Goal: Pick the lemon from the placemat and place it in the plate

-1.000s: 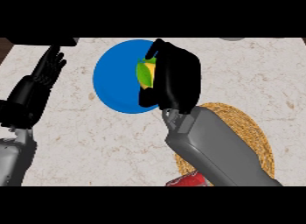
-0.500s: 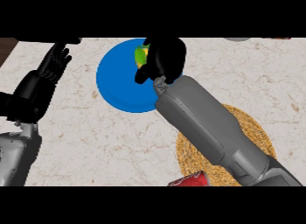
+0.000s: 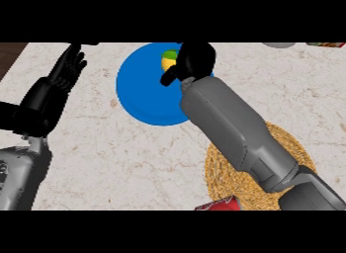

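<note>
The lemon [image 3: 168, 60] is seen at the upper centre of the frame, over the blue plate [image 3: 143, 94] (apparently resting in it). The right hand [image 3: 193, 62] is curled beside it, though contact cannot be told. The left hand [image 3: 65, 70] is held open at upper left. The woven placemat [image 3: 234, 185] lies at lower right.

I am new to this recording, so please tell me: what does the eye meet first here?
First comes the round blue plate at the counter's far middle, with the yellow-green lemon over its far part, half hidden by the black right hand. Next is the round woven straw placemat at the near right, under the grey right forearm. The left hand rests open at the left.
</note>
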Available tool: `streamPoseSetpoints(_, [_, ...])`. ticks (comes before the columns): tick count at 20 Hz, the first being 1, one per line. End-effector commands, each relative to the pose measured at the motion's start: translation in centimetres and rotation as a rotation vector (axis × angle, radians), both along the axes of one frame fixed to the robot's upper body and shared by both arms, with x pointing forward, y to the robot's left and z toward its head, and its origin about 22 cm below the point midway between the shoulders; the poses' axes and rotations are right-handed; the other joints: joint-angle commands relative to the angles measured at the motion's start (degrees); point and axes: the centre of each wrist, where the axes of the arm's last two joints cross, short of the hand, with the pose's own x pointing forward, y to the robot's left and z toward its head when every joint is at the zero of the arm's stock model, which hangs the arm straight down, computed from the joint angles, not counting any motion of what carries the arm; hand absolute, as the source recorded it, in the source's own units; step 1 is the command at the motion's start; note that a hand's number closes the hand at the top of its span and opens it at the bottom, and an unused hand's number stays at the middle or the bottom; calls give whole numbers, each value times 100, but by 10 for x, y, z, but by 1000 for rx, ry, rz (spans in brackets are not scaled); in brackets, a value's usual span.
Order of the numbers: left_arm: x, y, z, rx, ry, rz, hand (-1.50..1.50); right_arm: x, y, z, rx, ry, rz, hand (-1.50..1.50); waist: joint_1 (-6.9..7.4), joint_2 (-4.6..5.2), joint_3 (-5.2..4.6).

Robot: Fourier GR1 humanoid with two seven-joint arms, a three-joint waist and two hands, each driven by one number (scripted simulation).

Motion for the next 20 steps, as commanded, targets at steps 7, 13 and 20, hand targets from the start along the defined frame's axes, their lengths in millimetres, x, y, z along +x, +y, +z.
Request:
streamPoseSetpoints(7, [5, -11, 1, -4, -7, -31, 0, 10, -13, -11, 228, -121, -15, -150, 184, 81, 9])
streamPoseSetpoints(13, [1, -5, 2, -4, 13, -11, 0, 11, -13, 2, 388, -338, -69, -150, 71, 10, 15])
streamPoseSetpoints(20, [1, -3, -5, -4, 7, 16, 0, 6, -18, -6, 540, -392, -126, -150, -190, -78, 11])
